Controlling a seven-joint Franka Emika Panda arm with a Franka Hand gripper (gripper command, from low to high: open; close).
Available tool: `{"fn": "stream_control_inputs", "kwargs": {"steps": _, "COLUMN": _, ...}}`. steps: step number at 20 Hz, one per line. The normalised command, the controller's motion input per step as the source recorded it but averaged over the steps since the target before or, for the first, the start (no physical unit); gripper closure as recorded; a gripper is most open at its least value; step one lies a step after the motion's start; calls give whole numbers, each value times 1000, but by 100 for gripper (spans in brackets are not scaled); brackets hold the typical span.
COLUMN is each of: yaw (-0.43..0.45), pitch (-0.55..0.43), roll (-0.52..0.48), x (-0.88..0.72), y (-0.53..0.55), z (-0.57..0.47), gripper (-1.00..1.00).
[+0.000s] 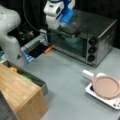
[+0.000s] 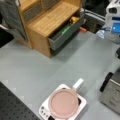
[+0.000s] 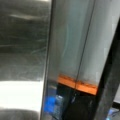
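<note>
Grey tabletop point(image 1: 65, 82) fills the scene, with dark surroundings behind it. At a front view's top the tool point(image 1: 65, 26) hangs at the upper edge of the toaster oven point(image 1: 96, 37), above the door point(image 1: 71, 43), under the white and blue wrist of the arm. Whether its fingers are parted or clenched I cannot tell; they are hidden behind the wrist housing. Through the glass a pale teal dish point(image 1: 72, 40) seems to sit inside. The wrist view shows only brushed metal and the glass pane close up, with an orange strip point(image 3: 77, 85) below.

Judging from this, the step in hand is work at the oven door, and doing it well would mean making contact square to the door's top edge and moving along the hinge's arc, so that the oven does not slide on the tabletop.

Farther out, a pink pan point(image 2: 63, 103) sits on a white hob point(image 2: 82, 102), well apart from the oven. A wooden cabinet point(image 2: 47, 20) stands with its drawer point(image 2: 63, 33) open, yellow and green things inside.

The oven is cut off at a front view's right point(image 2: 112, 90), and its door handle cannot be made out.
</note>
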Motion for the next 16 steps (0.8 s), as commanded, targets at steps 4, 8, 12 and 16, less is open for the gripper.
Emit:
{"fn": "stream_control_inputs", "kwargs": {"steps": 4, "yaw": -125, "pitch": -128, "roll": 163, "x": -280, "y": 512, "z": -115, "gripper": -100}}
{"fn": "stream_control_inputs", "kwargs": {"steps": 8, "yaw": -158, "pitch": -140, "roll": 65, "x": -191, "y": 359, "z": -161, "gripper": -100}}
{"fn": "stream_control_inputs", "kwargs": {"steps": 12, "yaw": -168, "pitch": -114, "roll": 55, "x": -126, "y": 131, "z": -178, "gripper": -100}}
{"fn": "stream_control_inputs", "kwargs": {"steps": 16, "yaw": -138, "pitch": -80, "roll": 94, "x": -117, "y": -66, "z": -163, "gripper": -100}}
